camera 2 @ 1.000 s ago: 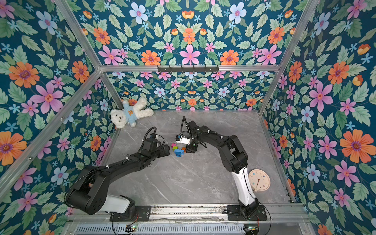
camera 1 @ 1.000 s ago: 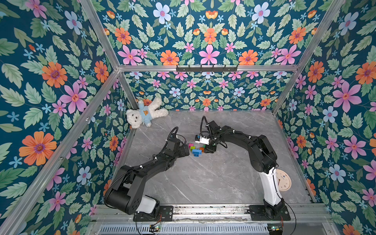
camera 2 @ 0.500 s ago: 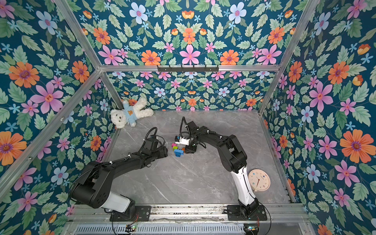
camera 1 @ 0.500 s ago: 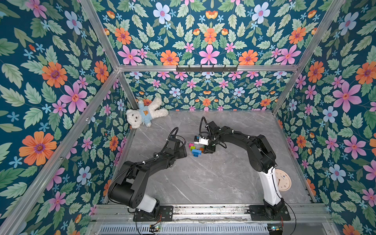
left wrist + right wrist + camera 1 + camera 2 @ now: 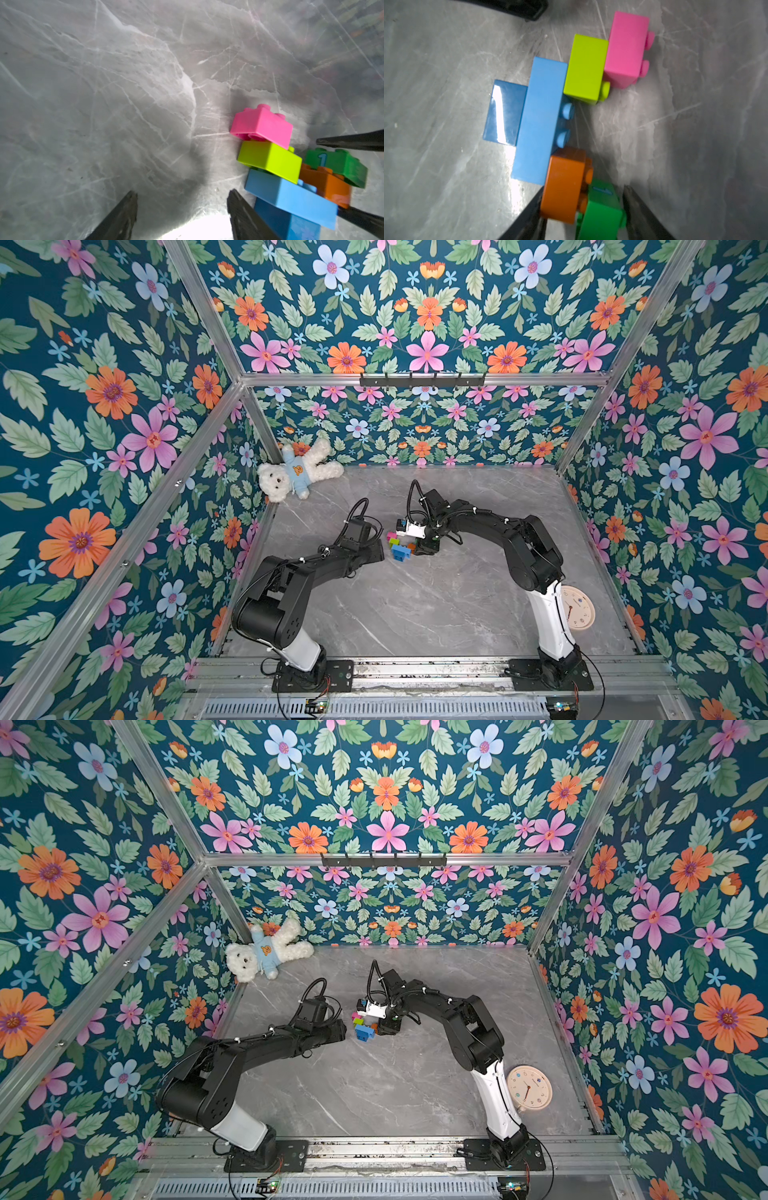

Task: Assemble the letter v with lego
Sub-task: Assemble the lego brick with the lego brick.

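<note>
Plenty of bare marble table (image 5: 415, 605) up front, easy way in. Middle's tight though: the letter v (image 5: 400, 546) is boxed in by the left gripper (image 5: 182, 197) and right gripper (image 5: 582, 191) either side. A teddy bear (image 5: 297, 475) hogs the far corner, and a clock (image 5: 577, 608) lies off to the right.

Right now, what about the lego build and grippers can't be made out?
- Green brick: right wrist view, cut by the bottom edge; whether the right gripper presses it and the orange brick is unclear.
- Dark blue brick: left wrist view, cut by the bottom edge, partly behind a finger of the left gripper.
- Letter V: both top views, too small; one arm hidden under the right gripper.
</note>
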{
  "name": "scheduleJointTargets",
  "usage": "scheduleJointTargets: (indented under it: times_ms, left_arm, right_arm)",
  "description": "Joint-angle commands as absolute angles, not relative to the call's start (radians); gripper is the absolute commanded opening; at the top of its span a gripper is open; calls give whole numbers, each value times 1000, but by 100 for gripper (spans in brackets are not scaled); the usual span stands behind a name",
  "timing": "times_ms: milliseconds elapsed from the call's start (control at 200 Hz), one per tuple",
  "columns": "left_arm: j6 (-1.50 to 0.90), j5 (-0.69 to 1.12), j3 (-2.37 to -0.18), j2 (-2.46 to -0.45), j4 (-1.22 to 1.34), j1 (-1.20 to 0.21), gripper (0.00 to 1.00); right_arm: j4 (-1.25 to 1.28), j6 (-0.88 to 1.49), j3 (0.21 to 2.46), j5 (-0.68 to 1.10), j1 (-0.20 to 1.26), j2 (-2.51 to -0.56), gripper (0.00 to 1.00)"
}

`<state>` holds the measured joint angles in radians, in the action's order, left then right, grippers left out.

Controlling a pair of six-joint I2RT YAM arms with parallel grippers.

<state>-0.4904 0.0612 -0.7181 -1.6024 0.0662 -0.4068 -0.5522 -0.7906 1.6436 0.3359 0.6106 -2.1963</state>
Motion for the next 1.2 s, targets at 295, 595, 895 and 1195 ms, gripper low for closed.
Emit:
scheduleJointTargets:
  times_ms: [295, 595, 895, 1195]
  left_arm:
    - [-480, 100, -726, -1615, 67, -403, 71]
    - [-475, 117, -732, -1620, 69, -403, 70]
    - [-474, 126, -732, -1623, 71, -403, 69]
    - [-472, 133, -739, -1645, 69, -403, 65]
  right_arm:
    - [-518, -793, 1616, 348, 620, -2203, 57]
    - [-502, -788, 1602, 350, 623, -2198, 53]
    - [-513, -794, 1600, 360, 625, -2195, 52]
    - [-530, -813, 1607, 387, 626, -2195, 54]
